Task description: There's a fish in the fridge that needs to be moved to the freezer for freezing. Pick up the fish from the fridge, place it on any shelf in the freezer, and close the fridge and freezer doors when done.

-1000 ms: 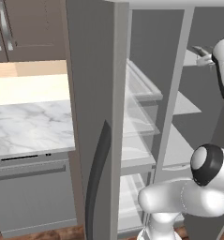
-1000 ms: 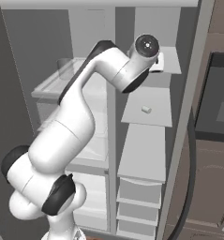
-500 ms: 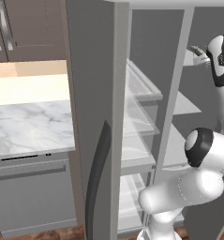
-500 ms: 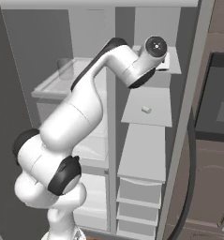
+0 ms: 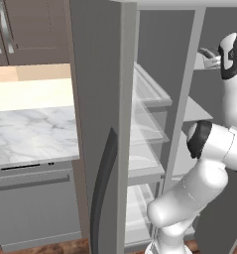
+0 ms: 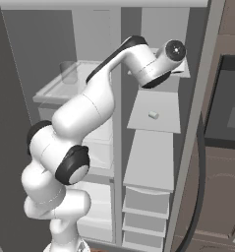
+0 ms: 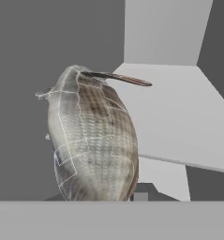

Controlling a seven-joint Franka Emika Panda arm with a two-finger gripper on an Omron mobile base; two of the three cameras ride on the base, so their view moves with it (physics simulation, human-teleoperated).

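The gripper (image 7: 132, 194) is almost shut and pinches the fish (image 7: 92, 140). In the hand view the fish fills the middle, sticking up toward 12 o'clock. A grey shelf (image 7: 179, 117) lies at 3 o'clock, on the tall side of the fridge.

The fish could slip out, because only a thin part looks held. It could also bump the shelf edge.

No words or labels can be read.

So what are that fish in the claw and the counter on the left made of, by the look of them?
The fish looks like real fish skin: grey-brown, with a fine scale pattern and a dull sheen, though everything here is rendered. The counter looks like polished marble or a marble-look stone: white with soft grey veins and a smooth flat top.
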